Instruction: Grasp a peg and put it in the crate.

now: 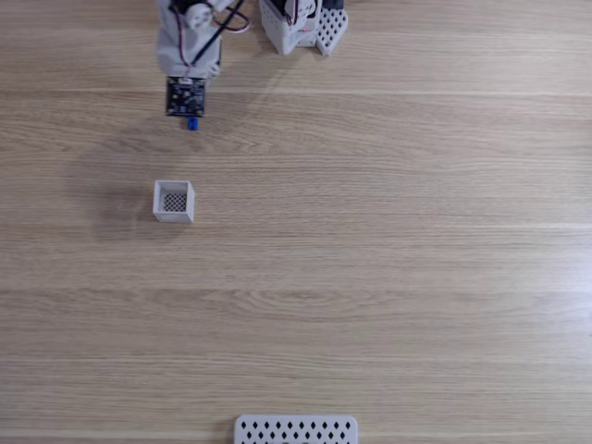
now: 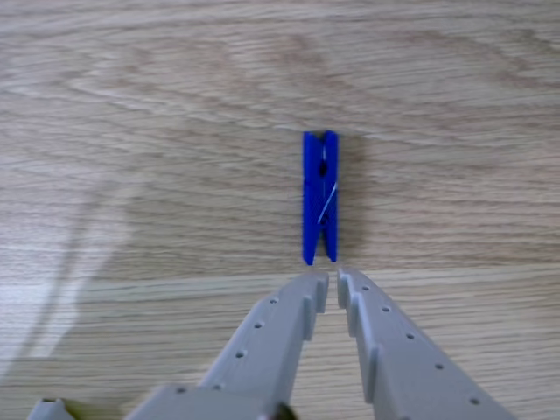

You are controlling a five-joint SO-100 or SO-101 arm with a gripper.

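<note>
The bright-blue peg [image 2: 319, 197] lies flat on the wooden table, pointing straight away from my gripper [image 2: 332, 282] in the other view. The grey fingers [image 2: 271, 337] are shut to a thin slit with nothing between them, their tips just short of the peg's near end. In the fixed view my gripper [image 1: 189, 111] hangs near the top left, and only the peg's tip [image 1: 191, 123] shows below it. The small white crate [image 1: 174, 215] with its dark mesh bottom stands a short way below the peg, upright and empty.
The arm's white base [image 1: 294, 26] sits at the top centre of the fixed view. A flat white panel [image 1: 296, 430] with diamond holes lies at the bottom edge. Bare wood table [image 1: 398, 259] stretches across the middle and right.
</note>
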